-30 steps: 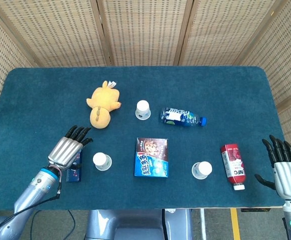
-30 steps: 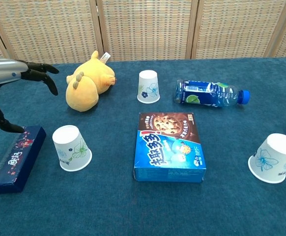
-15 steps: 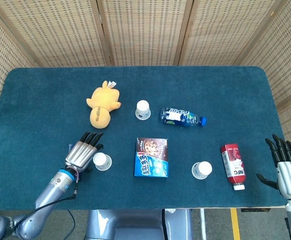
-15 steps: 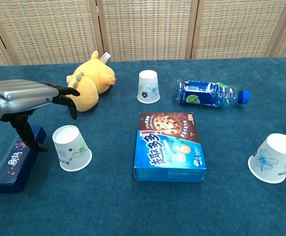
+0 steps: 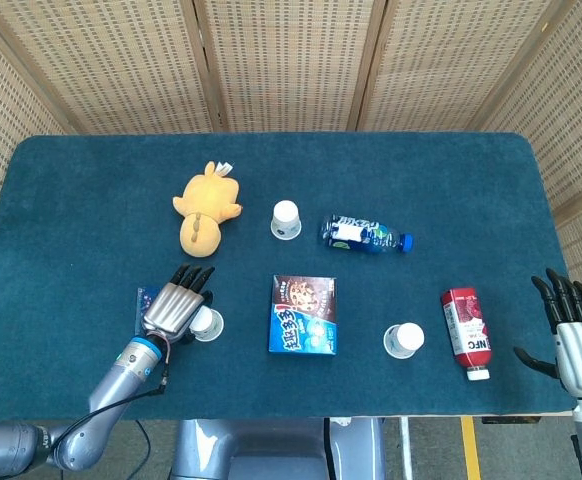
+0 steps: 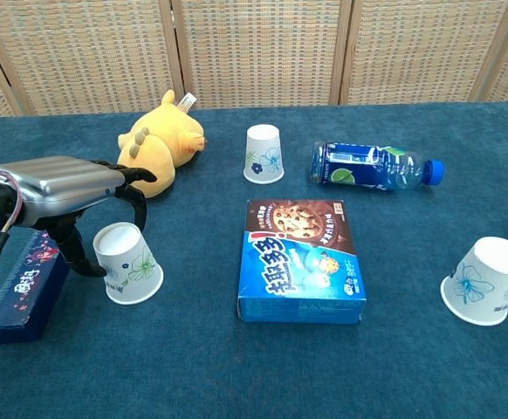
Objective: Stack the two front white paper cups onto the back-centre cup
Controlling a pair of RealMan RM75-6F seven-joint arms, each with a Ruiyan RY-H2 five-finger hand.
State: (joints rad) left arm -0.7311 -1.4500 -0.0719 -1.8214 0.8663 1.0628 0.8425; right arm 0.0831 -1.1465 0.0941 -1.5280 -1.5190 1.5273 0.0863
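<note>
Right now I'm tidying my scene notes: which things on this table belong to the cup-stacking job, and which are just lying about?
Part of the job:
front-left cup, under the left hand
front-right cup
back-centre cup

Just lying about:
yellow plush toy
cookie box
water bottle
red bottle
dark blue box

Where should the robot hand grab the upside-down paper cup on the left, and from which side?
Probably around the side wall of the front-left cup, thumb on one side and fingers on the other. It stands mouth-down, so its closed top offers no rim to hook. Coming from above and the left looks best: the left hand hovers there with fingers apart, and the navy box lies low beside it.
</note>
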